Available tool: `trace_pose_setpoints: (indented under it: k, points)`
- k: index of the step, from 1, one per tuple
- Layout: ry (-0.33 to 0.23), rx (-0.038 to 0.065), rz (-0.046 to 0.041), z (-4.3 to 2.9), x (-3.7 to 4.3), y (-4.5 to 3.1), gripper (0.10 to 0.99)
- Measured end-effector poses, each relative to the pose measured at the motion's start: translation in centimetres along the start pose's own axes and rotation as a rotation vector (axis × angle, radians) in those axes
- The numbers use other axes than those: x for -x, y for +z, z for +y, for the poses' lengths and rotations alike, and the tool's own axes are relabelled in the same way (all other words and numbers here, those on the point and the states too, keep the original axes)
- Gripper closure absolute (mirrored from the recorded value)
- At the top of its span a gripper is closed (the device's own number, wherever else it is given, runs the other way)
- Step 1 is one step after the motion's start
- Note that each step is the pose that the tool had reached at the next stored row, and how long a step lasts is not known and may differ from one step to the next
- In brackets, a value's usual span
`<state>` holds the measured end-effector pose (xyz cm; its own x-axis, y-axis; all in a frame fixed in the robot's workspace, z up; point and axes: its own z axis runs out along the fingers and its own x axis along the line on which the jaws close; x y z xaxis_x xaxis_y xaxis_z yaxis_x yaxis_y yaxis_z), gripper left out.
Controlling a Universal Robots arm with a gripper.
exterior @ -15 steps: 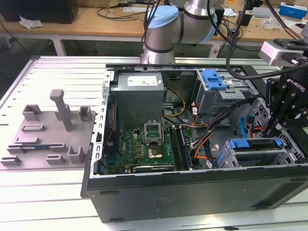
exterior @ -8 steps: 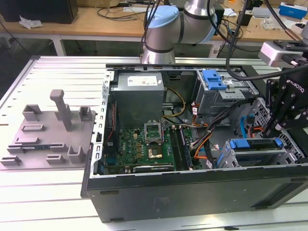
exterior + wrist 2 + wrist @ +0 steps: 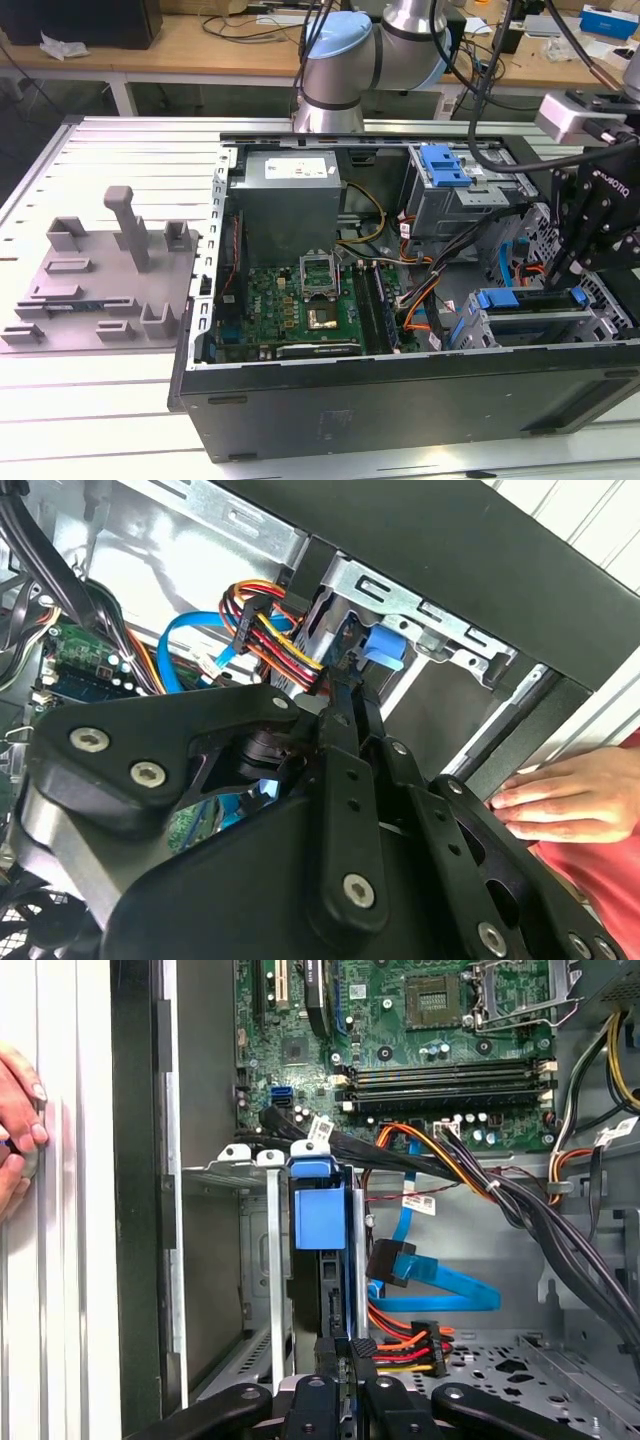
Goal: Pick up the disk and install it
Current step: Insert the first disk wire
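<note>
The disk (image 3: 530, 300) stands on edge in the drive cage (image 3: 560, 330) at the front right corner of the open computer case, as the exterior view shows it. Its blue plastic bracket (image 3: 318, 1215) faces the camera in the first wrist view. The bracket's blue tab (image 3: 385, 645) also shows in the second wrist view. My gripper (image 3: 350, 1345) reaches down into the cage, its fingers pinched together on the disk's blue edge rail. In the exterior view the gripper (image 3: 565, 275) hangs just above the cage's right end. The second wrist view has the gripper (image 3: 345, 695) just short of the tab.
A person's hand (image 3: 570, 800) is over the table outside the case, on the cage's side. Bundled cables (image 3: 420, 1290) run close by. The motherboard (image 3: 300, 300), a grey metal box (image 3: 290, 195) and a blue latch (image 3: 445, 165) sit in the case. A grey fixture (image 3: 110, 270) lies on the table at the exterior view's left.
</note>
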<state>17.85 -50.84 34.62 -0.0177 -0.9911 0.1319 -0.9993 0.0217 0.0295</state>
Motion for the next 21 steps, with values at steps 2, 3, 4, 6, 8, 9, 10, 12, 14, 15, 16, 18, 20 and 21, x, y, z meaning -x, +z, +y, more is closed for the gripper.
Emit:
trace_pose_setpoints:
  k: [2,3,4,6,8,9,10,12,14,15,16,18,20,21]
  points:
    - [0.0,0.0,0.0,0.0,0.0,0.08,0.922]
    - [0.0,0.0,0.0,-0.01,0.0,0.12,0.922]
    - [0.0,0.0,0.0,-0.01,0.0,0.15,0.922]
    - [0.0,0.0,0.0,-0.01,-0.01,0.22,0.922]
    - [0.0,0.0,0.0,-0.02,-0.05,0.34,0.922]
    - [0.0,0.0,0.0,-0.02,-0.08,0.39,0.922]
    - [0.0,0.0,-0.0001,-0.02,-0.09,0.47,0.922]
    - [0.0,0.0,0.0004,-0.03,-0.11,0.65,0.922]
    - [0.0,0.0,-0.0007,-0.03,-0.09,0.77,0.922]
    - [0.0,0.0,-0.0008,-0.03,-0.09,0.84,0.922]
    - [0.0,0.0,-0.0005,-0.03,-0.1,0.84,0.922]
    - [0.0,0.0,0.0002,-0.03,-0.09,0.88,0.922]
    - [0.0,0.0,0.0002,-0.04,-0.08,1.04,0.922]
    - [0.0,0.0,0.0009,-0.04,-0.08,1.18,0.922]
